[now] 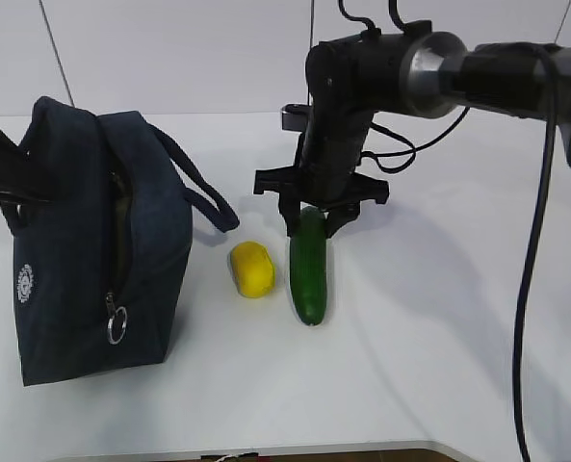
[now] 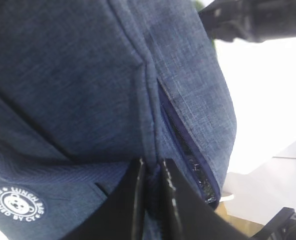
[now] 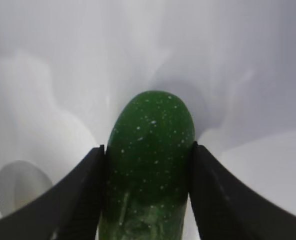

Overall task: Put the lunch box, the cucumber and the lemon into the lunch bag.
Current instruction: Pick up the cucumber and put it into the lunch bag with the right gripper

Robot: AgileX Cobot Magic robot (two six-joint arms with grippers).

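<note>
Right hand (image 1: pixel 313 224) reaches steeply down, clamping cucumber (image 1: pixel 310 266); left hand (image 2: pixel 152 200) pinches a fold of lunch bag (image 1: pixel 92 241), logo reads "LUNCH BAG"

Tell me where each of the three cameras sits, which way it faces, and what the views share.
Exterior view: in front of the table, looking down at a slant at the lunch bag, lemon and cucumber; the right arm and right claw show.
Left wrist view: on the left arm, pressed close to the bag's fabric and zipper; the left claw pinches the fabric.
Right wrist view: on the right arm, looking along its fingers at the cucumber's end.
Shared: exterior and right wrist views both show the cucumber gripped.
</note>
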